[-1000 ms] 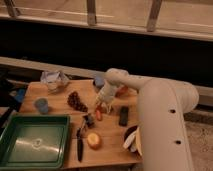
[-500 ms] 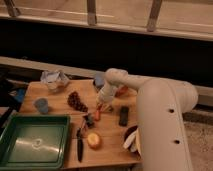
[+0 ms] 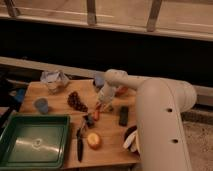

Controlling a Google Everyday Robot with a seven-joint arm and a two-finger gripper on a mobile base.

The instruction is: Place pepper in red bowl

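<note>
Pepper shows as a slim red-orange sliver near the middle of the desk, directly under the end effector, which reaches down from the white arm and sits touching it or just above it. The end effector is closed, but whether it has hold of the pepper, I cannot tell. My reading is that it sits this low over the pepper because the grasp or the first lift is the step in hand.

The red bowl is a little behind and to the right, partly hidden by the arm, so only a reddish rim shows. It lies near the pepper, so the carry looks short. The pepper is not in it yet.

By count there is one pepper and one red bowl. Around them are one dark bunch of grapes just left of the end effector, one blue cup further left, one green tray at the front left corner, one round orange fruit near the front edge, one knife between tray and fruit, and one dark block to the right. A small dark object sits closest to the pepper, so the lift probably needs to go straight up before it swings toward the bowl.
</note>
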